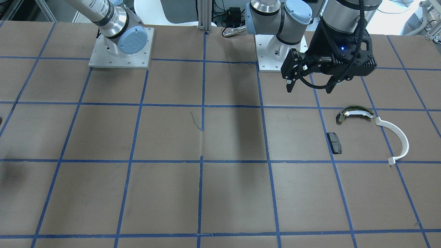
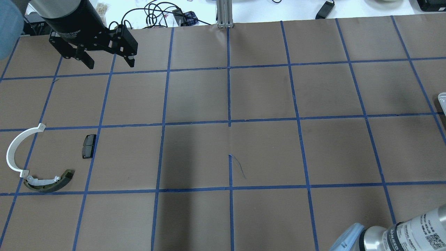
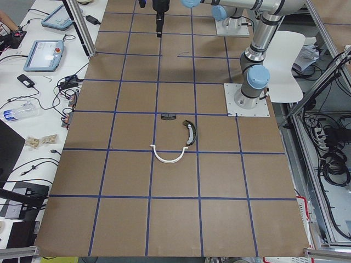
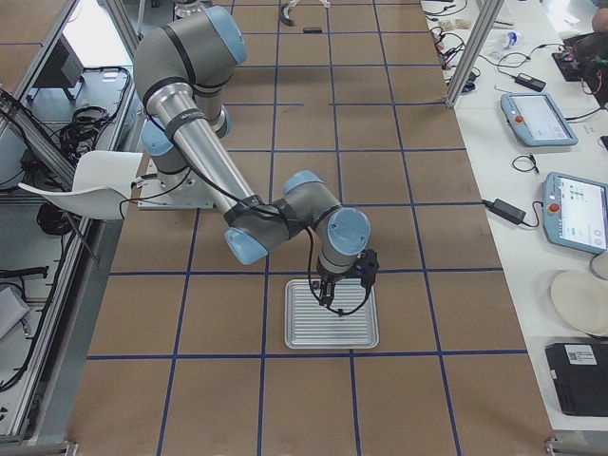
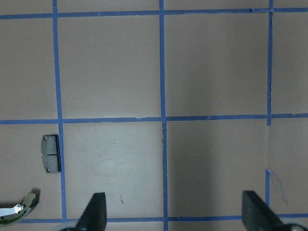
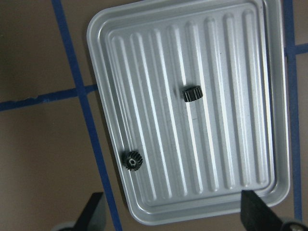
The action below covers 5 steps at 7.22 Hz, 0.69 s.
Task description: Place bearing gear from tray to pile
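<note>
1. Overhead, at the table's (image 2: 264,153) far left, the pile lies loose: a white half-ring (image 2: 9,151), an olive-and-white shoe (image 2: 48,184) just beside its near end, and a small black pad (image 2: 89,146) apart to their right. Whether ring and shoe touch cannot be told.
2. Beyond the pile, the left gripper (image 2: 109,62) hangs above the table, fingers spread wide and holding nothing. Its wrist camera adds the look straight down: brown paper and blue tape between the fingers, with the pad (image 5: 51,154) and one tip of the shoe (image 5: 19,209) at that view's left edge.
3. From the front, the same gripper (image 1: 310,90) sits high on the robot's side of the shoe (image 1: 355,112), pad (image 1: 334,142) and half-ring (image 1: 403,139).
4. Far right, the tray (image 4: 313,332) shows whole only from the right-side camera, the right gripper (image 4: 344,285) poised over it.
5. Only the right wrist camera resolves the parts: one black gear (image 6: 192,93) near the middle of the ribbed tray (image 6: 226,72), a second gear (image 6: 132,160) by its left rim. The right gripper (image 6: 173,216) is spread wide and empty above them.
</note>
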Each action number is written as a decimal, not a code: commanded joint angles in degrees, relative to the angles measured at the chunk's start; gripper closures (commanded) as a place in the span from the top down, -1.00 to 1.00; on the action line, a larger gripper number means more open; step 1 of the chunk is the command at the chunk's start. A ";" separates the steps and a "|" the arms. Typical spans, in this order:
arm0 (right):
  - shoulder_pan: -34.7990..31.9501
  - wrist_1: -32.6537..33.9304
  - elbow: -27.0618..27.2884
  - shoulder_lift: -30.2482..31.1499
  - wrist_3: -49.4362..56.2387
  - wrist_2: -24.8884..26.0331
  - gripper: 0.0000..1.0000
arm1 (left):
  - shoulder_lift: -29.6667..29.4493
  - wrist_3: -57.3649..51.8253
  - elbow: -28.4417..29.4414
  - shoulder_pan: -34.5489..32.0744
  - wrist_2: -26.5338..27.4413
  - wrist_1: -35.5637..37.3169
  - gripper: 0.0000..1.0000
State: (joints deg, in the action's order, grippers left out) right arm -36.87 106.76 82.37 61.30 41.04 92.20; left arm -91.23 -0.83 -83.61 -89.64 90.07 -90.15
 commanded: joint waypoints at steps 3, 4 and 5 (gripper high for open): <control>0.04 13.24 -0.80 -8.01 -7.20 0.00 1.00 | 0.00 -0.13 0.11 0.00 -0.07 0.07 1.00; 0.04 14.17 -0.80 -8.56 -7.64 0.00 1.00 | 0.00 -0.05 0.11 0.00 -0.07 0.07 1.00; -0.13 14.18 -0.72 -8.57 -8.78 0.00 0.83 | -0.09 -0.05 0.11 0.08 -0.07 0.07 1.00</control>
State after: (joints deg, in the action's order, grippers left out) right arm -36.86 119.79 81.61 53.32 33.37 92.19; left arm -91.26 -0.90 -83.51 -89.63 90.00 -90.09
